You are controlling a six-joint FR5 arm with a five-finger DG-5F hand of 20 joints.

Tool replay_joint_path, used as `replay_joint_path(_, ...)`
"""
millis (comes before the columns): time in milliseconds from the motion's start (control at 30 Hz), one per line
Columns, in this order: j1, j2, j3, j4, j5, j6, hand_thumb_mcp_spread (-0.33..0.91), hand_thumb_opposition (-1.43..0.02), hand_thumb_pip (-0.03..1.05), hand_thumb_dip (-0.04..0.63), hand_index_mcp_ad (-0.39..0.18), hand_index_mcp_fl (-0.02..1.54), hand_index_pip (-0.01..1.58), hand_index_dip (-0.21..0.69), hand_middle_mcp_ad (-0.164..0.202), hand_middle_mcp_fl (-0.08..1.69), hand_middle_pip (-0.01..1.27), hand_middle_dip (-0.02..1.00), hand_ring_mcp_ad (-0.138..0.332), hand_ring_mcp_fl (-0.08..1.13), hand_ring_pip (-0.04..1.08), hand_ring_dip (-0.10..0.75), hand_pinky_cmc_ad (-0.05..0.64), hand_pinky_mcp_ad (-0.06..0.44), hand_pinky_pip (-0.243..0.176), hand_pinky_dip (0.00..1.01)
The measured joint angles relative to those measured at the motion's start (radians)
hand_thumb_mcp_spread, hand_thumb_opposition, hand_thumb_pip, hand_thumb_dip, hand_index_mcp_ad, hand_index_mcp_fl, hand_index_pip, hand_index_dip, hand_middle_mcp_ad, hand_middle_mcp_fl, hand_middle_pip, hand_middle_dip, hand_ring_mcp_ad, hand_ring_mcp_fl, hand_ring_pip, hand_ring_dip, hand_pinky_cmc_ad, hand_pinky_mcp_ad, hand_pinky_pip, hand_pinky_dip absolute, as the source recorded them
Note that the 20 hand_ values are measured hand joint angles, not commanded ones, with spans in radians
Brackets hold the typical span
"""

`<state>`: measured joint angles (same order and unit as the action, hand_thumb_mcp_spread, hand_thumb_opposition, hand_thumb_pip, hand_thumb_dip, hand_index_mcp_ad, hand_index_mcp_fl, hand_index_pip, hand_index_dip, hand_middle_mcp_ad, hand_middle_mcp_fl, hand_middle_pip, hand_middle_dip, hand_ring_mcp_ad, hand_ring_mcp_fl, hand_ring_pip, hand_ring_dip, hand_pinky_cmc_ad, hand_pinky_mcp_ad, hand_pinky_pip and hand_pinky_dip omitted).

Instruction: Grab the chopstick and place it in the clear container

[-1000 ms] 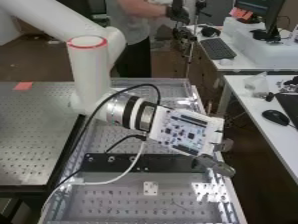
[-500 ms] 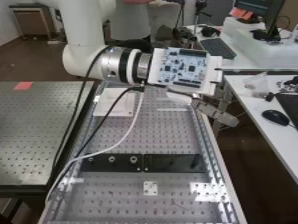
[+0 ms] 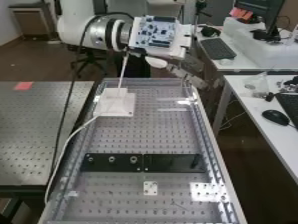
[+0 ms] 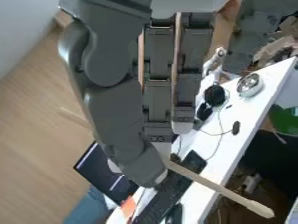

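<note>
Well, from where I'm standing, the white arm (image 3: 78,25) comes in at the upper left of the high view, reaching across above the far end of the perforated desk (image 3: 133,135). Below it, left of centre, a white block (image 3: 118,107) sits flat on that desk, near the far edge.

Next comes the hand (image 3: 188,76), by the desk's far right corner and tipped down toward the right. It is closed on the chopstick (image 4: 219,189): the thumb (image 4: 120,120) presses from one side, the fingers (image 4: 158,100) from the other. The stick's long axis runs crosswise to the fingers at a slant, so it pokes out on both sides of the grip, a thicker, rounded end on the finger side.

That crosswise lie is what the placing hangs on, I'd say. Let go like this, the stick could land across a rim; the wrist would want turning to bring the long axis in line with the opening.

Farther right, on the white desk (image 3: 247,102), lies a see-through thing (image 3: 256,84), which might be the container or just a bag; I can't settle it from here. Grabbing looks done, placing remains.
</note>
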<state>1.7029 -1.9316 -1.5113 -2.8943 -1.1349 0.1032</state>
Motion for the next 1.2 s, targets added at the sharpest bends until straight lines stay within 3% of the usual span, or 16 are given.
replay_joint_path(333, 0.157, -0.002, -0.017, -0.087, 0.168, 0.113, 0.86, -1.1, 0.43, 0.333, -0.113, 1.3, 0.36, 0.445, -0.009, 1.27, 0.29, 0.67, 0.0, 0.8, 0.12, 0.508, 0.311, 0.298, 0.035, 0.15)
replay_joint_path(833, 0.233, -0.078, -0.029, -0.155, 0.256, 0.254, 0.86, -1.1, 0.45, 0.337, -0.101, 1.35, 0.36, 0.456, -0.002, 1.27, 0.29, 0.67, 0.005, 0.8, 0.11, 0.508, 0.311, 0.298, 0.033, 0.15)
replay_joint_path(1033, 0.247, -0.114, -0.023, -0.18, 0.251, 0.284, 0.86, -1.1, 0.45, 0.337, -0.099, 1.35, 0.36, 0.456, -0.002, 1.27, 0.29, 0.67, 0.005, 0.8, 0.11, 0.508, 0.311, 0.298, 0.037, 0.15)
replay_joint_path(1200, 0.256, -0.128, -0.021, -0.187, 0.247, 0.266, 0.86, -1.1, 0.45, 0.337, -0.103, 1.35, 0.36, 0.456, -0.002, 1.27, 0.29, 0.67, 0.005, 0.8, 0.11, 0.508, 0.311, 0.298, 0.037, 0.15)
